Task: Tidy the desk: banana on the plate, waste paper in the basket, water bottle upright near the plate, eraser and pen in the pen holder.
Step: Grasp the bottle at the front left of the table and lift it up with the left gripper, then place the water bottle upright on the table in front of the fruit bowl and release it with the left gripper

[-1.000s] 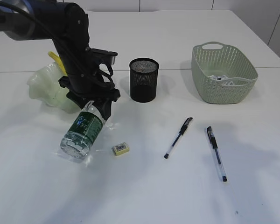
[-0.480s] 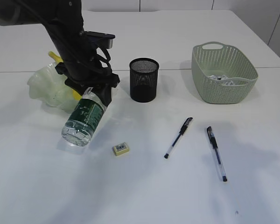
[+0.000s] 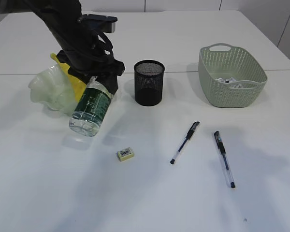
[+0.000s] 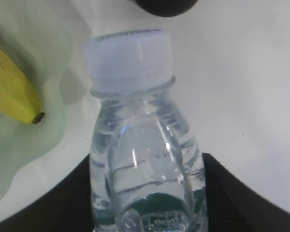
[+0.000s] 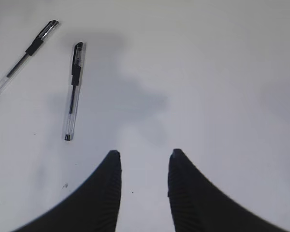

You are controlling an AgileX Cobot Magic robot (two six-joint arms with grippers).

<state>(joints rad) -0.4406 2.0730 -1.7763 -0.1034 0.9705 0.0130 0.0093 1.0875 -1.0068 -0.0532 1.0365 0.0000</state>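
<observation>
- The bottle point(image 3: 91, 110) hangs tilted, clear of the table, clamped near its neck by the left gripper point(image 3: 97, 82); it is at far left, between plate point(image 3: 52, 89) and holder point(image 3: 149, 82).
- Open table lies near and right of it.
- The left wrist view alone shows the cap point(image 4: 129, 60) and the banana point(image 4: 12, 87) tip on the plate.
- The right wrist view alone shows the right gripper point(image 5: 142, 166), jaws apart and empty, above bare table right of two pens point(image 5: 72, 91).
- The basket point(image 3: 231, 75), far right, holds paper; the holder's inside is hidden.
- The eraser point(image 3: 125, 153) lies near the bottle.

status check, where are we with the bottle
Left pincer shut on clear plastic water bottle, tilted, off the table. Right pincer open, empty. Black mesh pen holder close beside.
</observation>
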